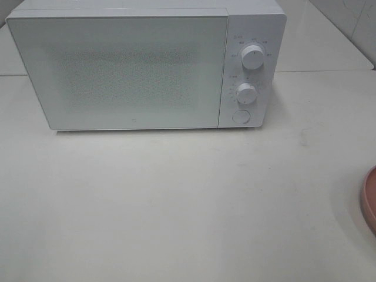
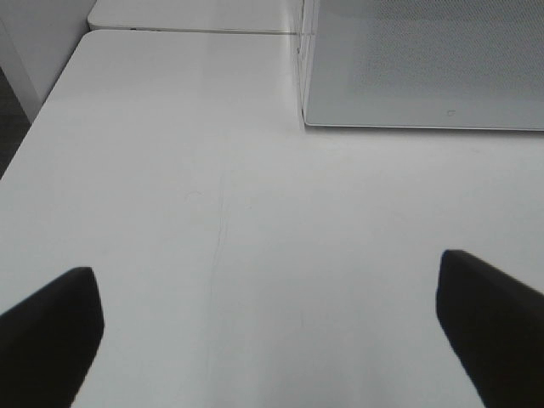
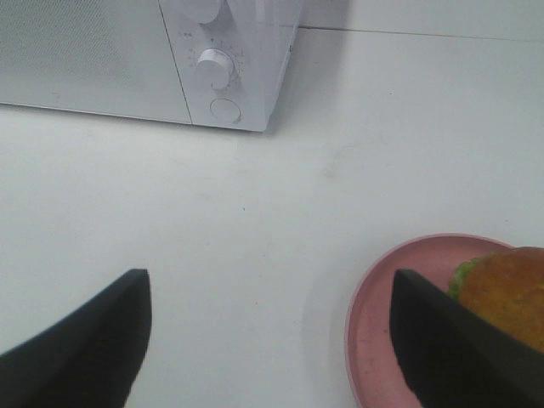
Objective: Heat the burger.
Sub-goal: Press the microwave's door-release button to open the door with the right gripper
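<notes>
Exterior high view has the white microwave (image 1: 135, 64) standing at the back of the table (image 1: 176, 205) with its door shut, and only the rim of a pink plate (image 1: 370, 200) shows at the right edge. Right wrist view finds the burger (image 3: 506, 293) lying on that plate, partly behind one finger of the right tool (image 3: 272, 276), whose jaws are spread wide and empty. Left tool (image 2: 268, 272) likewise hangs released and empty over the table, near the microwave's left front corner.
</notes>
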### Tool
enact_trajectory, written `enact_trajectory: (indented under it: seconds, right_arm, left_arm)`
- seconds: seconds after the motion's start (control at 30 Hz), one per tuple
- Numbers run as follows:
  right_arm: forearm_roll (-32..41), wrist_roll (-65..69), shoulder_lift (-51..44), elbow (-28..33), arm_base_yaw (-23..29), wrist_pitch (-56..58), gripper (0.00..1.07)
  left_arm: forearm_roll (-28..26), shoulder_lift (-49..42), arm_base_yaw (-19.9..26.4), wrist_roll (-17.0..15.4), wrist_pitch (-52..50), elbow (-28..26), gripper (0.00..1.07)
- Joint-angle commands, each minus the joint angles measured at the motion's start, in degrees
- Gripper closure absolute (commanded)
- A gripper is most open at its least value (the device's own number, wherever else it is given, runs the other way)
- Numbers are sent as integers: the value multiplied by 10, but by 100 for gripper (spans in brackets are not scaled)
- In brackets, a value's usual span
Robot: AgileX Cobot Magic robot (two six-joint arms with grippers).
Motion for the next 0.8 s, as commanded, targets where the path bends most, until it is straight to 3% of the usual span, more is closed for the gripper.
enact_trajectory:
  seconds: [0.03, 0.8]
  right_arm:
    - [1, -1, 32, -5, -3, -41, 32]
    - [1, -1, 227, -5, -3, -218, 32]
  left_arm:
    - [-2, -14, 1, -1, -8, 2, 7]
    - [-2, -14, 1, -1, -8, 2, 7]
